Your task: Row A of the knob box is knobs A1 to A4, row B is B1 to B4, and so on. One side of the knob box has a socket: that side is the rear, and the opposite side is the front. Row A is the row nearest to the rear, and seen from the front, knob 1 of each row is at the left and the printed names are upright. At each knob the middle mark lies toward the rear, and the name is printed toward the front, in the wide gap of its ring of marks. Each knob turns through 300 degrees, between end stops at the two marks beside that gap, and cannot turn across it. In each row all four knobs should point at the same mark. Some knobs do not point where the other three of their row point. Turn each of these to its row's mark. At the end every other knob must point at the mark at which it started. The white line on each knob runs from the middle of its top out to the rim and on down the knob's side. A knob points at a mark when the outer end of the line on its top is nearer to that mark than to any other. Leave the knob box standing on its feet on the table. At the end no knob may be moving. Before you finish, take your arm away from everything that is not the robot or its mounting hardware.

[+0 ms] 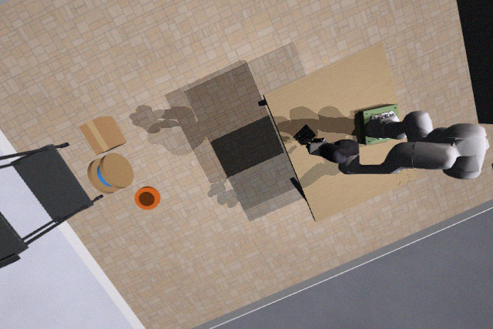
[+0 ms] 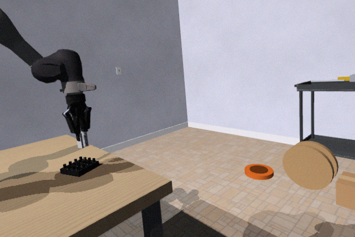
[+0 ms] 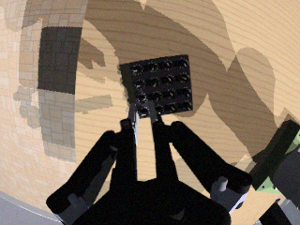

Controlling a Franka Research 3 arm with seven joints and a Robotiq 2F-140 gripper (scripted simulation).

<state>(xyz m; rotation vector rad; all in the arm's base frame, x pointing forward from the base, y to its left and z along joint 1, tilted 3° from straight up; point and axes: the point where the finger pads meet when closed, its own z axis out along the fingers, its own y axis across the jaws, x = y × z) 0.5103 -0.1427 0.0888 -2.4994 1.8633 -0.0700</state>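
Observation:
The black knob box (image 1: 305,134) (image 2: 70,172) (image 3: 189,86) stands on the table near its left edge in the top view. Its short black knobs stand in four rows of four; names, marks and white lines are too small to read. My gripper (image 1: 317,141) (image 2: 82,144) (image 3: 142,111) points down with its fingers almost together, a narrow gap between them and nothing held. The fingertips are higher than the knobs, beside the box in the top and exterior views. In the wrist view they overlap the box's near left corner and partly hide the knobs there.
The wooden table (image 1: 338,78) (image 2: 114,200) (image 3: 244,28) ends a little beyond the box. A green board (image 1: 370,115) with grey parts lies farther back under the arm. An orange ring (image 1: 156,199) (image 2: 258,174), a cardboard box (image 1: 111,134) and round brown discs (image 1: 119,169) (image 2: 307,165) are on the floor.

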